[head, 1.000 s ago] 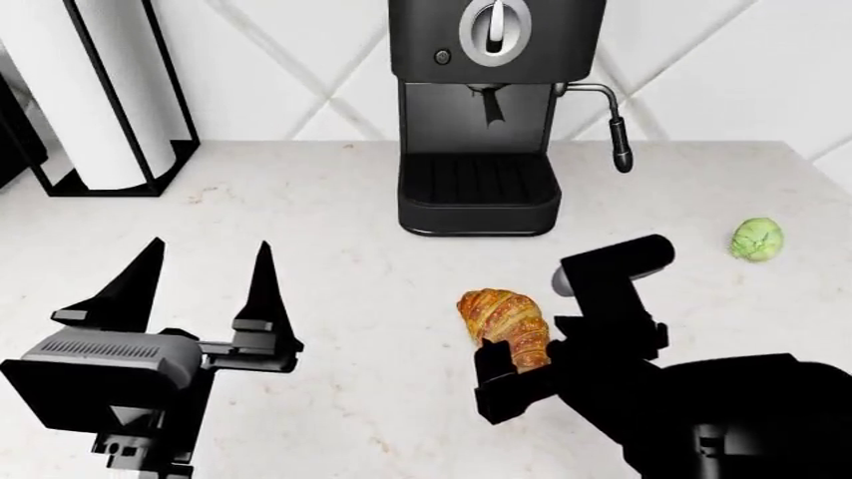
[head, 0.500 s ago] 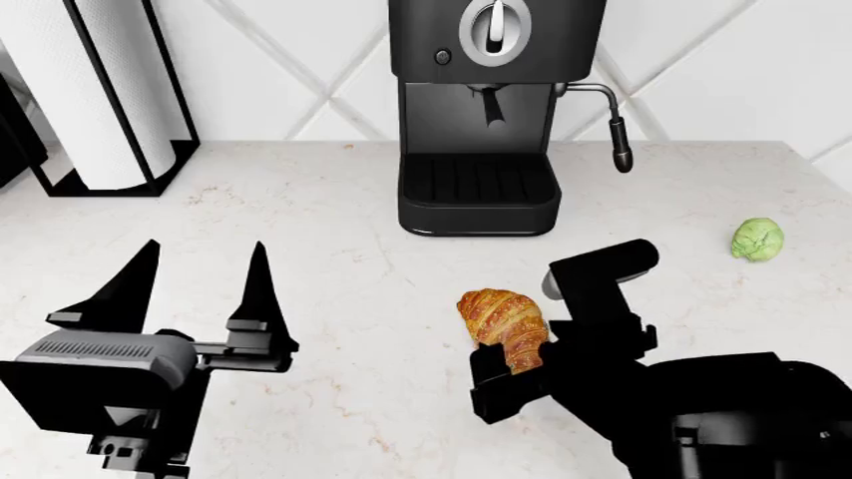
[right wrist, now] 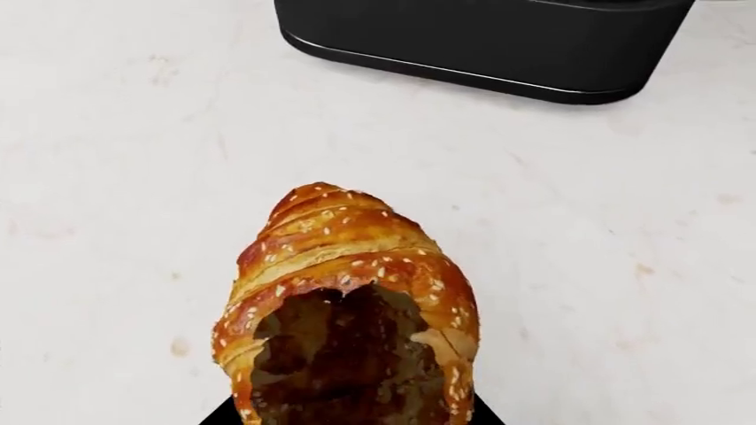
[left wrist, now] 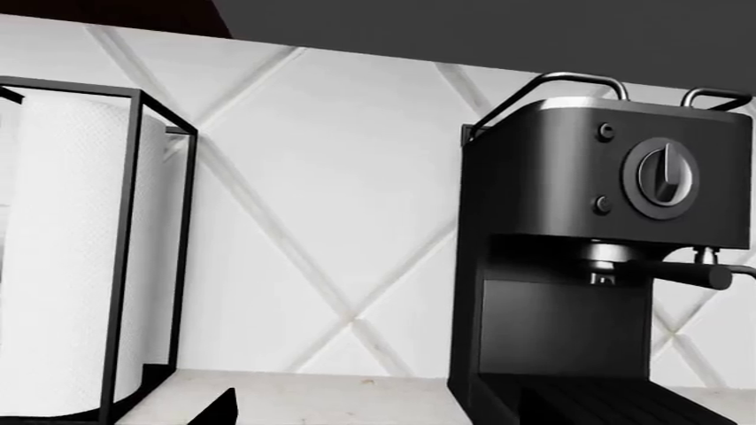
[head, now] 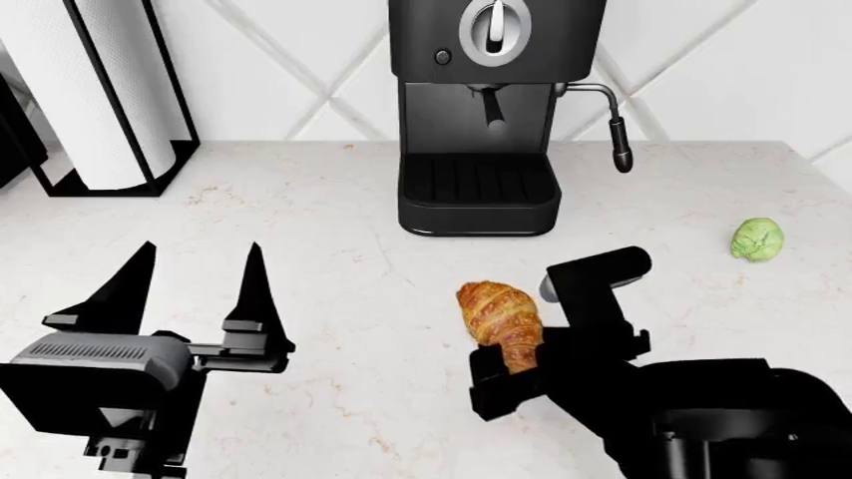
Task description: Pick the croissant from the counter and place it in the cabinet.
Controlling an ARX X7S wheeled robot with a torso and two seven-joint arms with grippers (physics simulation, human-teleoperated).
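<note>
The golden-brown croissant (head: 502, 317) is at the middle right of the off-white counter (head: 333, 249). My right gripper (head: 540, 334) is shut on its near end, one finger on each side. In the right wrist view the croissant (right wrist: 343, 266) fills the space between the black fingertips, with the counter (right wrist: 614, 266) below it. My left gripper (head: 194, 289) is open and empty, hovering over the counter at the front left, fingers pointing at the wall. Both of its fingertips (left wrist: 219, 409) show in the left wrist view. The cabinet's underside is in view at the top of the left wrist view.
A black espresso machine (head: 486, 110) stands at the back centre, also in the left wrist view (left wrist: 603, 266). A paper towel roll in a black frame (head: 100, 90) stands at the back left. A small pale-green wrinkled ball (head: 756, 239) lies at the right.
My right gripper has shifted slightly left and closed in on the croissant, which has turned to a more upright line with it. The left gripper has sunk slightly.
</note>
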